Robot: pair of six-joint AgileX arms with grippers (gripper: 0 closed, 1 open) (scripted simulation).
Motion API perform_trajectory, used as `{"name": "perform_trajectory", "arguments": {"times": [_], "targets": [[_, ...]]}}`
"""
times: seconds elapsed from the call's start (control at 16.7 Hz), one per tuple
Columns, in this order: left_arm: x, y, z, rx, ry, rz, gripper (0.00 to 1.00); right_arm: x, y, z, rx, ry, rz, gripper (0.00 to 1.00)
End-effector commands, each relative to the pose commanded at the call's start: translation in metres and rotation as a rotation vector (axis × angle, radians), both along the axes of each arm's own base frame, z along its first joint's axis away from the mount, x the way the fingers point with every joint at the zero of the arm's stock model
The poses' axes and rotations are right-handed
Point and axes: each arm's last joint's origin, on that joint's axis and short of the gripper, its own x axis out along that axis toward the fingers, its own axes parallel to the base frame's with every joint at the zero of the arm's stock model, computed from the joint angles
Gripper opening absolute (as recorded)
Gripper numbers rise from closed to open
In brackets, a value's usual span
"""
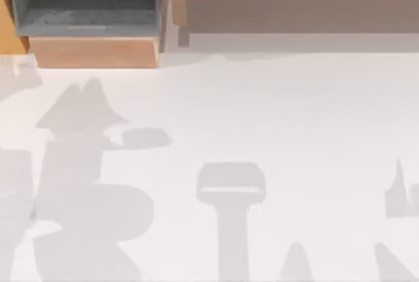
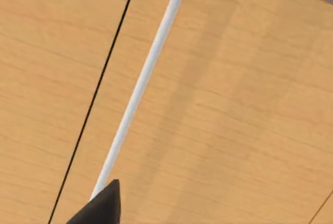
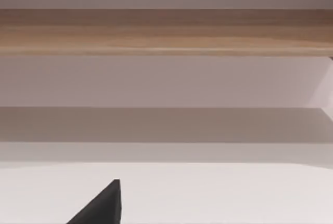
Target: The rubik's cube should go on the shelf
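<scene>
The rubik's cube is out of view. The shelf [image 1: 294,10] runs along the back right of the table, a long light-wood board with a side post [image 1: 178,0] and a brownish-grey recessed face. The right wrist view faces the shelf's wooden edge [image 3: 166,31] from low over the table, and a dark part of my right gripper [image 3: 101,206] sits at the frame's edge. A dark part of my left gripper [image 2: 101,206] hovers close over a light-wood panel [image 2: 234,104].
A wooden box with a grey-lined compartment [image 1: 85,7] stands at the back left. A thin white rod [image 2: 140,89] and a dark seam [image 2: 99,89] cross the wood panel. Soft arm shadows lie over the white table [image 1: 275,112].
</scene>
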Motion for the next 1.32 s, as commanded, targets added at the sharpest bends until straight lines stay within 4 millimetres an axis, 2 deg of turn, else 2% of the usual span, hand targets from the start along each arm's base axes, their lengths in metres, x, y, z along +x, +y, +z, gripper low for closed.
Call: {"name": "perform_trajectory", "arguments": {"times": [0.24,0.42,0.54,0.96,1.32], "targets": [[0.04,0.035,-0.052,0.216,-0.017,-0.019,1.0,0.0,0.0,0.0,0.0,0.0,0.0,1.0],[0.055,0.053,-0.085,0.328,-0.029,-0.027,1.0,0.0,0.0,0.0,0.0,0.0,0.0,1.0],[0.06,0.059,-0.098,0.372,-0.034,-0.03,1.0,0.0,0.0,0.0,0.0,0.0,0.0,1.0],[0.061,0.059,-0.102,0.382,-0.033,-0.034,1.0,0.0,0.0,0.0,0.0,0.0,0.0,1.0],[0.084,0.06,-0.102,0.384,-0.035,-0.031,1.0,0.0,0.0,0.0,0.0,0.0,0.0,1.0]]}}
